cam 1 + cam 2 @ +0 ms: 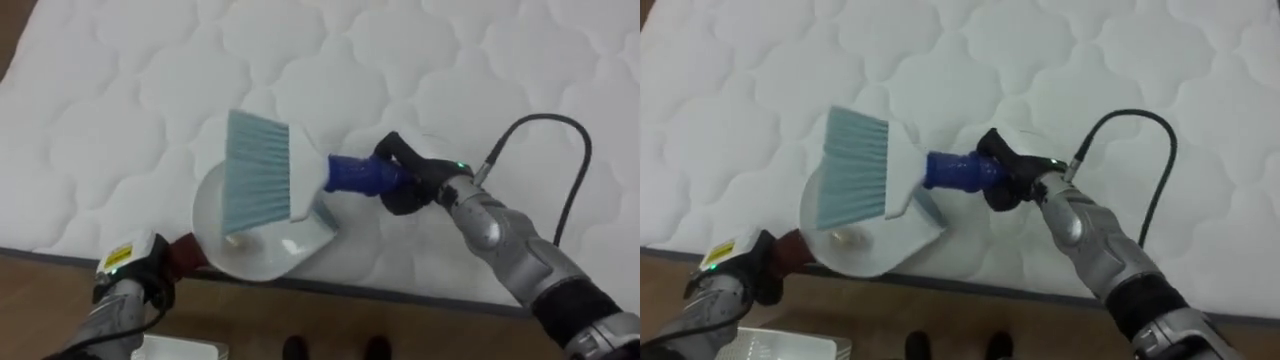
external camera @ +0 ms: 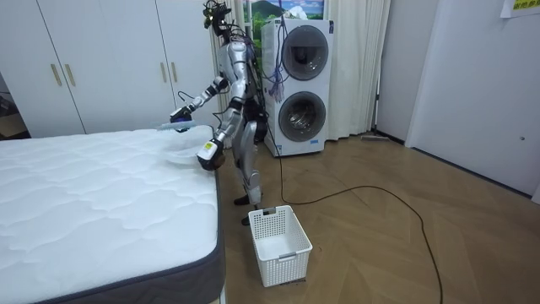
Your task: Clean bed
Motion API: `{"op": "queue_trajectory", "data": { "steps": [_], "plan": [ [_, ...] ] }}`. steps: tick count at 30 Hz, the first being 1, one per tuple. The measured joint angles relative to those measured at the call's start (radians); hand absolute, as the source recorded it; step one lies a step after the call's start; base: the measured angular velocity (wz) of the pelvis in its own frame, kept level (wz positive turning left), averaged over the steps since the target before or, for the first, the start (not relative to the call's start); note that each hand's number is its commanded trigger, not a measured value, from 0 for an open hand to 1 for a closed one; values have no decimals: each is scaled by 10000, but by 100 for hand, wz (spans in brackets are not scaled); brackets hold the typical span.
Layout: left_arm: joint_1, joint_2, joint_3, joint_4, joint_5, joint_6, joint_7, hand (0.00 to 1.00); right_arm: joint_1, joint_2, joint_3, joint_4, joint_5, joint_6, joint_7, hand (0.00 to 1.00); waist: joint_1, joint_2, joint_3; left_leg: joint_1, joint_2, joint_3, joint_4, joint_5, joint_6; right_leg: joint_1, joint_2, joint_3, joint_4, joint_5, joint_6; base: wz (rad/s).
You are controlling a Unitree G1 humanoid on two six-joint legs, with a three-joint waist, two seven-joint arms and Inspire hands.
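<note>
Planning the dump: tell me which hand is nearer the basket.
Left. The left hand holds the dustpan at the mattress edge, with the basket on the floor just below; the right hand holds the brush farther in over the mattress.

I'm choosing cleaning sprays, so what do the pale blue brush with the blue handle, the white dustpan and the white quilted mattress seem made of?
Pale blue brush: fine straight bristles, synthetic-looking; smooth blue handle, likely plastic. White dustpan: smooth, faintly glossy shell, likely plastic. White quilted mattress: matte stitched fabric, puffed between seams, probably padded textile.
</note>
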Motion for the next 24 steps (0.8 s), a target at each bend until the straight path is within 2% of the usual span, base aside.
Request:
{"op": "queue_trajectory", "data": {
  "steps": [2,3,4,6,8,9,10,13,16,19,21,24],
  "plan": [
    [101,5,162,-350,101,-11,28,100,217,-9,-578,-2,19,-50,-145,100,-56,-47,-52,160,13,10,-76,0,-1,172,18,-16,-90,13,1,-2],
    [281,2,395,-733,369,-14,29,100,426,-13,-959,-6,67,-94,-205,100,-80,-94,-116,299,10,14,-148,1,-1,295,34,-1,-143,10,4,0],
    [412,4,512,-989,497,-19,30,100,575,-31,-1141,-5,172,-136,-271,100,-103,-132,-143,384,2,12,-202,2,-3,378,38,-3,-172,4,14,0],
    [877,17,823,-1756,886,-174,49,100,1213,-147,-1761,-6,399,-201,-418,100,-150,-217,-265,800,-3,7,-402,0,-7,829,87,-14,-451,15,39,0],
    [1033,15,868,-1903,926,-231,80,100,1430,-347,-1875,120,960,-201,-478,100,-254,-217,-292,1153,-12,-5,-581,-1,-9,1218,161,1,-699,64,93,-2],
    [1148,15,878,-2034,938,-222,80,100,1516,-454,-1947,211,1315,-201,-505,96,-299,-207,-342,1333,-17,3,-673,-2,-9,1401,194,21,-839,98,115,-6],
    [1198,15,892,-2129,1013,-223,80,100,1579,-487,-2047,234,1402,-201,-529,65,-302,-215,-367,1408,-25,10,-724,-1,-9,1460,195,39,-871,105,122,-5],
    [1519,20,1185,-3168,1385,-272,90,100,1815,-537,-2686,244,1445,-215,-807,0,-325,-238,-398,1674,-34,39,-844,-1,-9,1713,198,86,-1016,138,152,-3],
    [1730,25,1284,-4049,1544,-467,277,100,2240,-589,-3055,244,2020,-285,-987,0,-294,-252,-427,2250,-56,51,-1113,-1,-13,2252,223,102,-1221,137,166,0],
    [2081,8,1441,-4836,1545,-609,389,100,2684,-587,-3165,244,2958,-314,-1045,0,-326,-255,-518,2665,-72,51,-1331,-2,-25,2664,316,129,-1424,128,192,0],
    [2405,-13,1556,-5434,1523,-706,405,100,3047,-584,-3485,316,3347,-309,-1063,0,-372,-264,-530,2920,-71,56,-1426,-13,-52,2936,354,157,-1568,142,214,0],
    [2699,-8,1713,-5692,1511,-725,411,100,3291,-582,-3737,488,3945,-276,-1206,0,-492,-251,-542,3211,-73,53,-1543,-24,-68,3258,385,157,-1733,150,229,0]
  ]
}}
